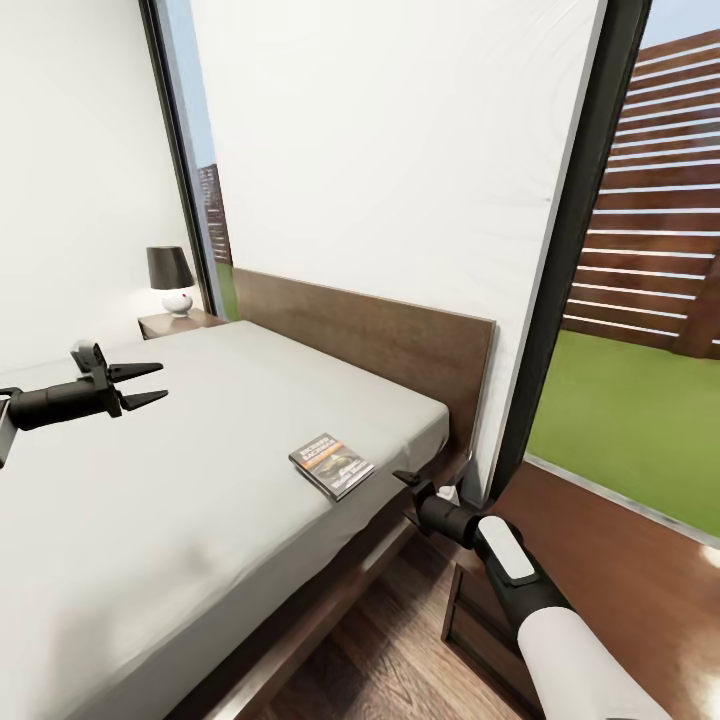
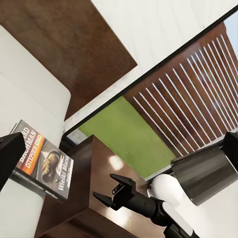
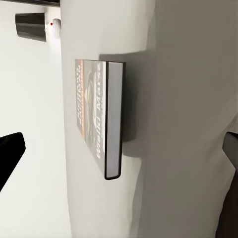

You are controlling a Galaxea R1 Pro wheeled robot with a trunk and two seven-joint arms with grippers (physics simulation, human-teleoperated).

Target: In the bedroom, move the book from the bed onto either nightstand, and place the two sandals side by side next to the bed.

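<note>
- The book (image 1: 331, 465) lies flat on the bed (image 1: 150, 520), near its edge.
- Left gripper (image 1: 140, 385), fingers apart, hovers at ten o'clock from the book.
- Right gripper (image 1: 412, 497), jaws apart and empty, sits at four o'clock, above the nightstand (image 1: 480, 620).

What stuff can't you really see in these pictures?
- Book title: head view, letters too small; left wrist view, left gripper's dark finger covers part of the cover.
- Near nightstand: head view, right arm in front, so its drawers are mostly hidden.
- Right gripper: head view, too small and dark to tell its jaws there.
- Lamp: right wrist view, foot hidden behind the bed.
</note>
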